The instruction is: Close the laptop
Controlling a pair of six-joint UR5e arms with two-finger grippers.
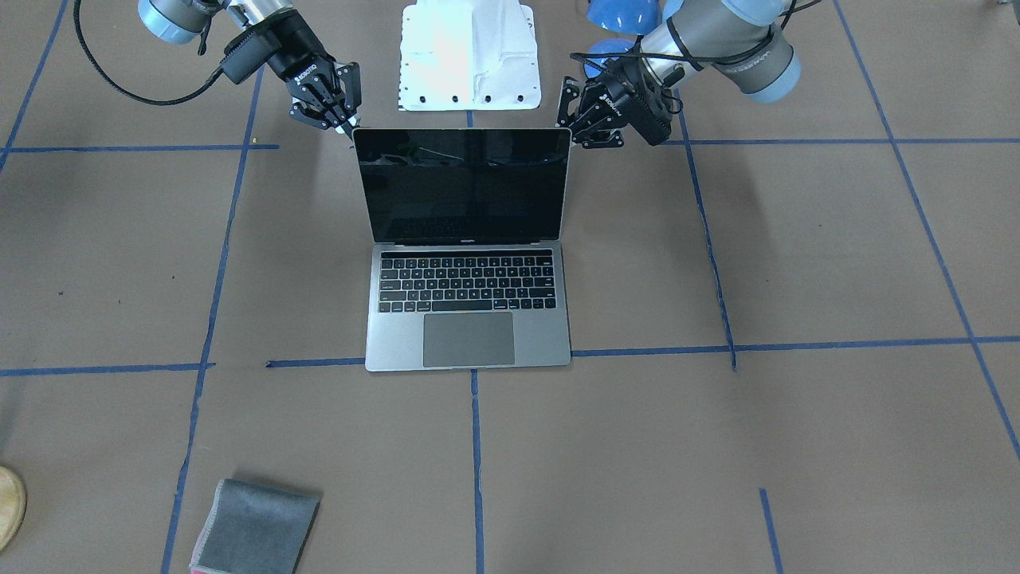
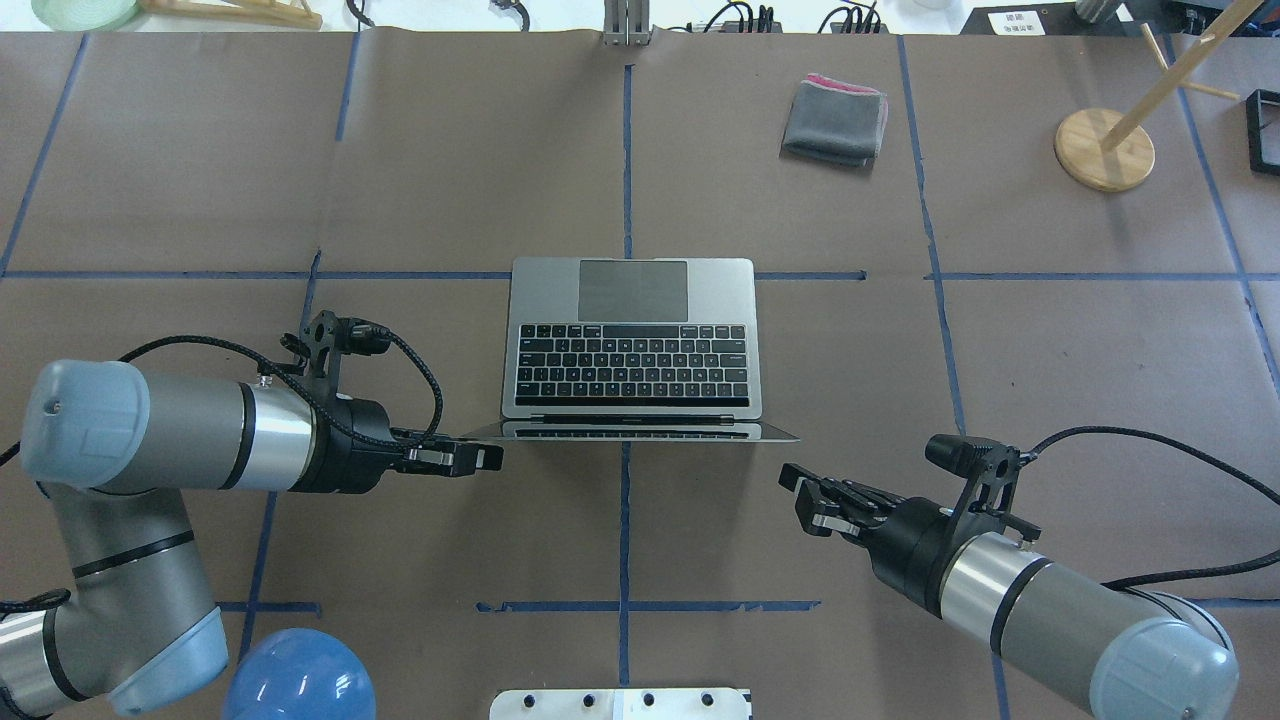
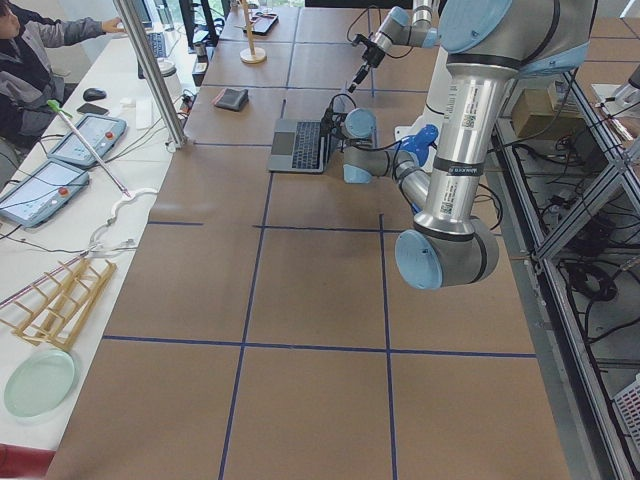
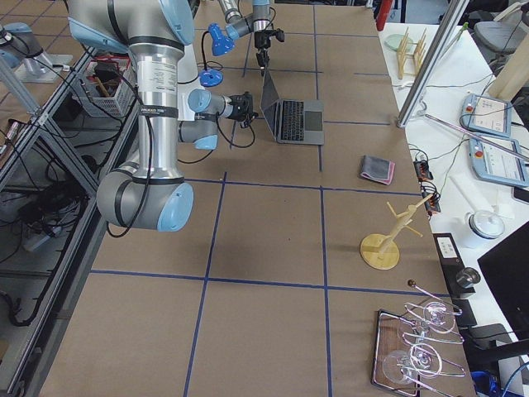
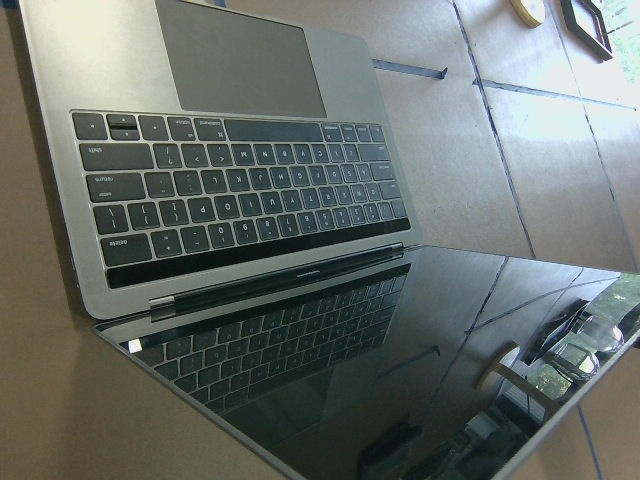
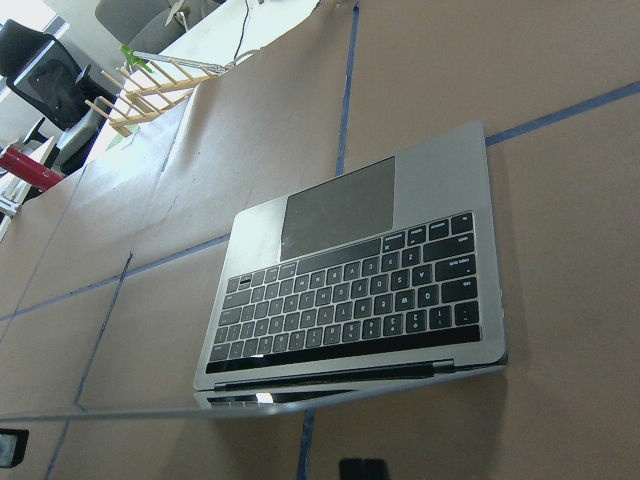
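Observation:
The space-grey laptop (image 1: 468, 335) stands open in the middle of the table, its black screen (image 1: 466, 187) leaning back toward me. It also shows from overhead (image 2: 630, 290) and in both wrist views (image 5: 240, 60) (image 6: 340, 210). My left gripper (image 1: 575, 119) hovers just behind the lid's top corner on my left (image 2: 492, 458), and its fingers are shut. My right gripper (image 1: 348, 119) hovers behind the other top corner (image 2: 800, 497), shut. Neither holds anything. I cannot tell if either touches the lid.
A folded grey cloth (image 2: 835, 120) lies at the far side. A wooden stand (image 2: 1105, 148) is at the far right. A blue dome (image 2: 298, 675) and a white plate (image 2: 620, 703) sit near my base. Blue tape lines cross the brown table.

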